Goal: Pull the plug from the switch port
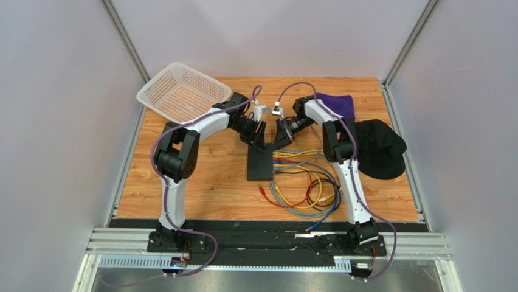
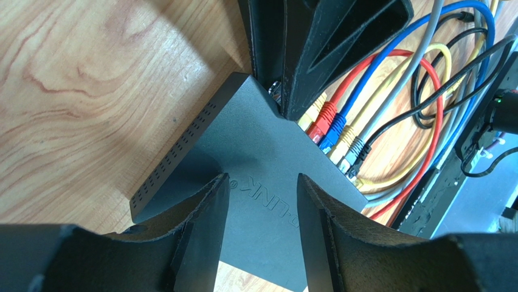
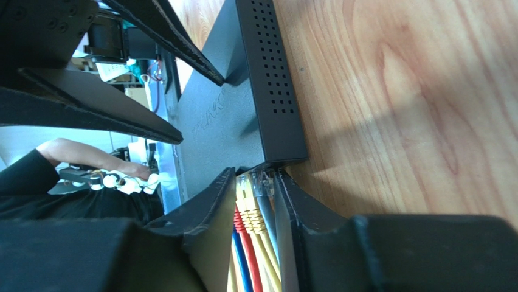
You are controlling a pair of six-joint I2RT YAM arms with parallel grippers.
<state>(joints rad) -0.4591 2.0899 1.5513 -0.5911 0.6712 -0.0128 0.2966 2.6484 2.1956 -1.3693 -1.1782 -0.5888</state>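
The switch (image 1: 260, 163) is a flat black box lying mid-table, with its sockets facing right. It also shows in the left wrist view (image 2: 261, 137) and the right wrist view (image 3: 213, 121). Several coloured plugs (image 2: 333, 131) sit in its ports. My left gripper (image 2: 261, 185) is open, its fingers spread just over the switch's top face by the logo. My right gripper (image 3: 254, 179) is closed in on the end plugs at the switch's far corner. A grey plug (image 3: 262, 194) and a yellow plug (image 3: 246, 201) lie between its fingers.
A tangle of coloured cables (image 1: 304, 188) spreads right and in front of the switch. A white basket (image 1: 182, 91) stands at the back left. A purple cloth (image 1: 337, 103) and a black cap (image 1: 380, 149) lie at the right. Both grippers crowd the switch's far end.
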